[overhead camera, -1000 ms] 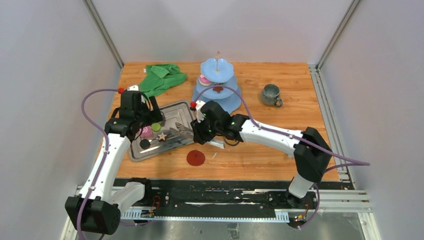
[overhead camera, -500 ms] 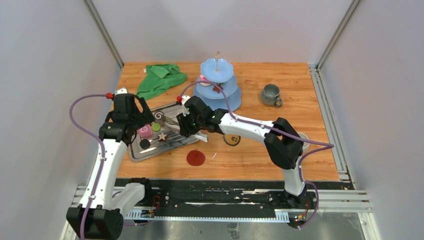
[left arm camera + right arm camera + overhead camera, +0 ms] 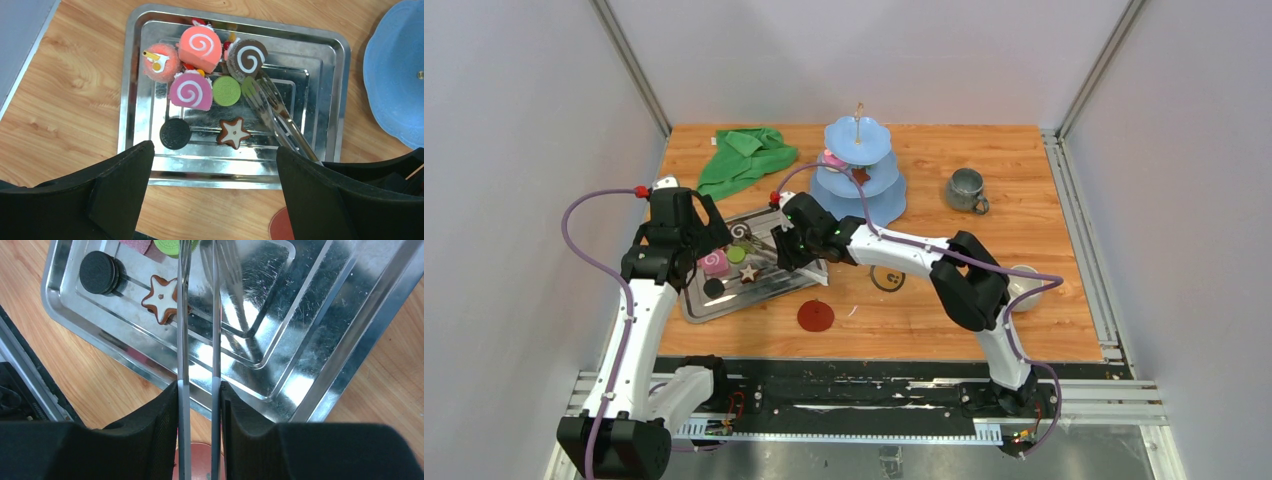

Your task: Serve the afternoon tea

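Several toy sweets lie in the steel tray: a pink swirl roll, a brown swirl roll, a green disc, a black disc and a brown star. My right gripper is shut on metal tongs. The tong tips reach over the tray to the brown swirl roll, past the star. My left gripper hangs open and empty above the tray's near rim. The grey-green mug stands at the back right. The white mug is partly hidden behind my right arm.
A blue tiered stand behind the tray carries a pink sweet and a star. A green cloth lies at the back left. A red coaster sits in front of the tray, another coaster to its right.
My right arm has swung left and farther over the tray, bringing the tongs up to the sweets and squeezing them a little. The left gripper drew back slightly, then held still.
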Robot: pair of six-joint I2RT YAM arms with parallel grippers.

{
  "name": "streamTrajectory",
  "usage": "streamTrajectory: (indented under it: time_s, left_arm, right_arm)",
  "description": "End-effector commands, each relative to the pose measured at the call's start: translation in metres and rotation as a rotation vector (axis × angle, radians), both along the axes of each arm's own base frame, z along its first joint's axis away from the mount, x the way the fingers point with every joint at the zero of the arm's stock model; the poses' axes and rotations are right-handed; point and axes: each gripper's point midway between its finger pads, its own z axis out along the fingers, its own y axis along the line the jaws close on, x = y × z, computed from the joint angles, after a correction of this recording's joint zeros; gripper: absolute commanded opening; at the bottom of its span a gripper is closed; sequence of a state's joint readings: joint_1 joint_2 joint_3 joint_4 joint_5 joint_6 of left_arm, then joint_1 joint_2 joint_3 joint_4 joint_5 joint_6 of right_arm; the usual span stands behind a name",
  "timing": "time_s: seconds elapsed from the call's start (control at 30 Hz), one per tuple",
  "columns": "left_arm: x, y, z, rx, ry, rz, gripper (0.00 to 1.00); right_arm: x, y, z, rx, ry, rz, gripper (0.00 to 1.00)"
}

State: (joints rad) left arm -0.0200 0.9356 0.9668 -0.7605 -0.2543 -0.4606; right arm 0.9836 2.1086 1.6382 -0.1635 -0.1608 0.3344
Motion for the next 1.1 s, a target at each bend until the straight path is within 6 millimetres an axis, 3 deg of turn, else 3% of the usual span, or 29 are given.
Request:
streamTrajectory:
  time_s: [0.0, 0.2, 0.4, 0.47, 0.83, 1.07]
  left_arm:
    - [0.0, 0.002, 0.008, 0.002, -0.027, -0.002, 0.97]
    - [0.001, 0.0, 0.007, -0.002, -0.027, -0.009, 0.97]
    - [0.001, -0.001, 0.007, -0.006, -0.027, -0.013, 0.97]
    - [0.001, -0.001, 0.007, -0.007, -0.028, -0.013, 0.97]
    - [0.007, -0.005, 0.004, -0.027, -0.034, -0.025, 0.97]
    - [0.013, -0.011, -0.002, -0.056, -0.038, -0.041, 0.97]
  right_arm:
    - [-0.003, 0.015, 0.018, 0.055, -0.016, -0.004, 0.26]
    - [-0.004, 0.011, 0.019, 0.052, -0.02, -0.01, 0.01]
    - [-0.01, -0.002, 0.028, 0.05, -0.033, -0.011, 0.01]
    - [-0.015, -0.012, 0.044, 0.064, -0.053, -0.003, 0.01]
    - [-0.037, -0.102, 0.099, 0.044, -0.188, -0.017, 0.01]
    - [-0.018, -0.18, 0.169, 0.082, -0.34, -0.17, 0.01]
